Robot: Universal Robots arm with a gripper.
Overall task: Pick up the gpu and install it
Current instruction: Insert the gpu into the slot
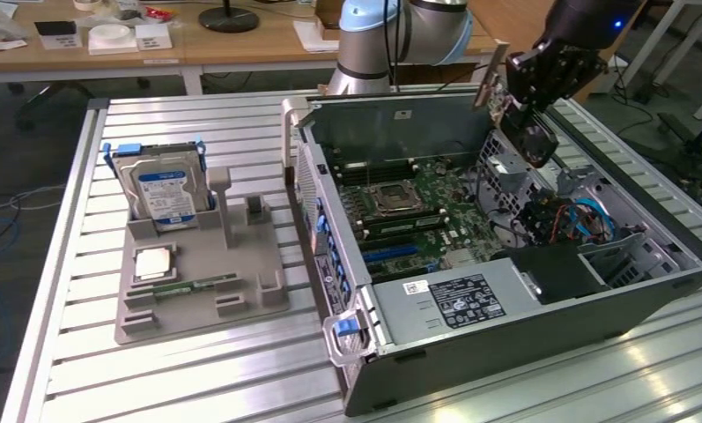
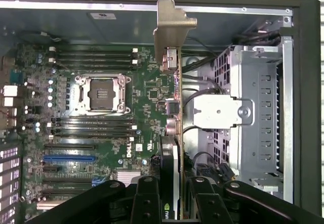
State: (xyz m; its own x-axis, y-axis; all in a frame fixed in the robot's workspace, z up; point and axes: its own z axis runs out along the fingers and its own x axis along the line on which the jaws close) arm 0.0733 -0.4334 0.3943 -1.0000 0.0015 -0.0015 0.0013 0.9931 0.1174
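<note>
My gripper (image 1: pixel 525 104) is shut on the gpu (image 1: pixel 536 141) and holds it in the air above the open computer case (image 1: pixel 539 344), near the case's far right corner in the exterior view. In the wrist view the gpu (image 2: pixel 175 107) appears edge-on between my two black fingers (image 2: pixel 147 196), with its metal end bracket (image 2: pixel 169 26) pointing away from me. Below it lie the motherboard (image 2: pixel 152 89) and the edge of the silver drive cage (image 2: pixel 253 112). The card hangs clear of the board, and the expansion slots, including a blue slot (image 2: pixel 68 158), lie off to one side of it.
A grey holder tray (image 1: pixel 198 304) on the slatted metal table (image 1: pixel 128 388) carries a silver hard drive with a blue label (image 1: pixel 163 194), a processor chip (image 1: pixel 153 263) and a green memory stick (image 1: pixel 192 286). The case walls rise around the board. A wooden desk (image 1: pixel 245 44) stands behind.
</note>
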